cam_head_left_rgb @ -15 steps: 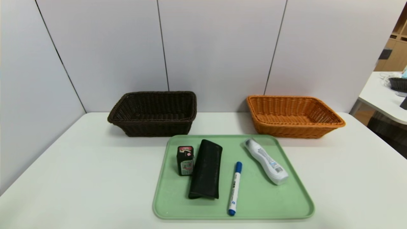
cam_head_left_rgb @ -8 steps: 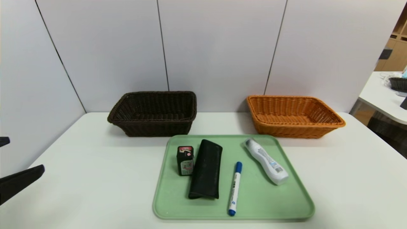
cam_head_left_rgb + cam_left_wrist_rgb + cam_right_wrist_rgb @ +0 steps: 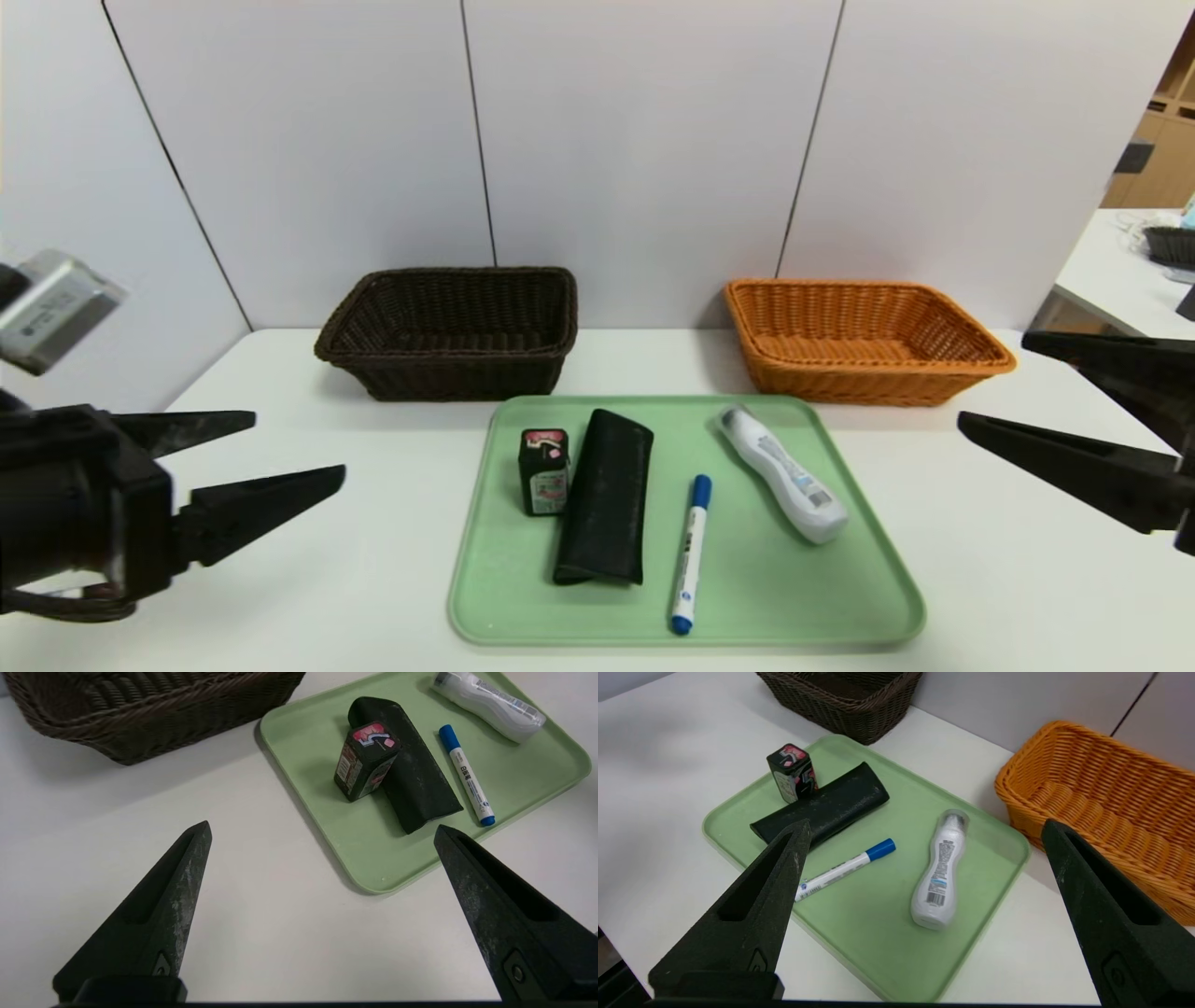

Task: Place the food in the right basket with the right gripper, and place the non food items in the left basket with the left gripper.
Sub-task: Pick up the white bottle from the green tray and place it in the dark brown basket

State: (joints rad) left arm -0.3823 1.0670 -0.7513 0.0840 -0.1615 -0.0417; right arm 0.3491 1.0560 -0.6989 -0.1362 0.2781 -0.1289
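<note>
Left gripper (image 3: 299, 446) fingers wide over desk (image 3: 299, 579), right gripper (image 3: 991, 383) fingers wide beside orange basket (image 3: 864, 373), green tray (image 3: 794, 597) between

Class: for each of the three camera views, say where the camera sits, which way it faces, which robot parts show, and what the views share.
Head view: high on the robot, facing forward and down at the green tray; left gripper and right gripper at the edges.
Left wrist view: behind the left gripper's open fingers, facing the tray.
Right wrist view: behind the right gripper's open fingers, facing the tray.
Shared: the marker, in all three.
</note>
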